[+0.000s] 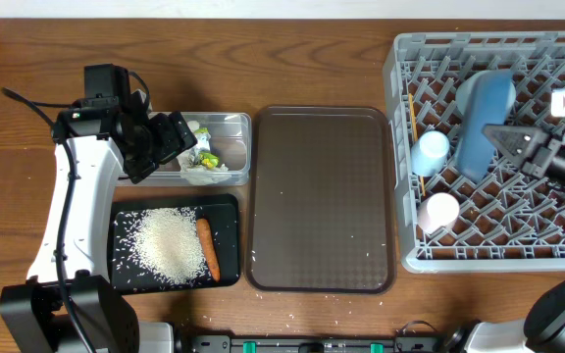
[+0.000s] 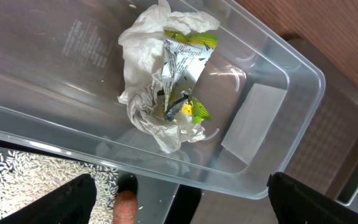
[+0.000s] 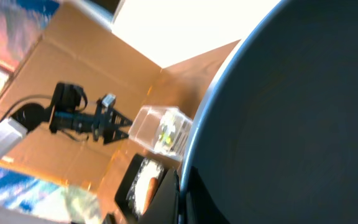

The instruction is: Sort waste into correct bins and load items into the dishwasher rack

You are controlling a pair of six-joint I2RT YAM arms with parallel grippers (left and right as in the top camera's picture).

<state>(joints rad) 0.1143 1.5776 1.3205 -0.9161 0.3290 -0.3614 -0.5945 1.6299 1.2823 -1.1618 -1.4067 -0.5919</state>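
Observation:
The crumpled white tissue with green scraps (image 1: 204, 149) lies in the clear tub (image 1: 231, 124); it also shows in the left wrist view (image 2: 166, 81). Rice (image 1: 165, 245) and the orange carrot (image 1: 207, 247) lie in the black tray (image 1: 226, 208). My left gripper (image 1: 170, 139) is open and empty over the tub's near wall (image 2: 191, 205). The blue plate (image 1: 486, 118) stands on edge in the grey dishwasher rack (image 1: 405, 257). My right gripper (image 1: 506, 140) is shut on the plate's rim (image 3: 180, 180). The light-blue cup (image 1: 430, 152), pinkish-white cup (image 1: 437, 211) and chopsticks (image 1: 412, 113) are in the rack. I see a pale blue bowl partly hidden behind the plate.
The large brown serving tray (image 1: 322, 196) lies between the bins and the rack. A few rice grains are scattered on the wooden table near its front edge (image 1: 292, 316). The left arm's white link (image 1: 62, 206) runs beside the black tray.

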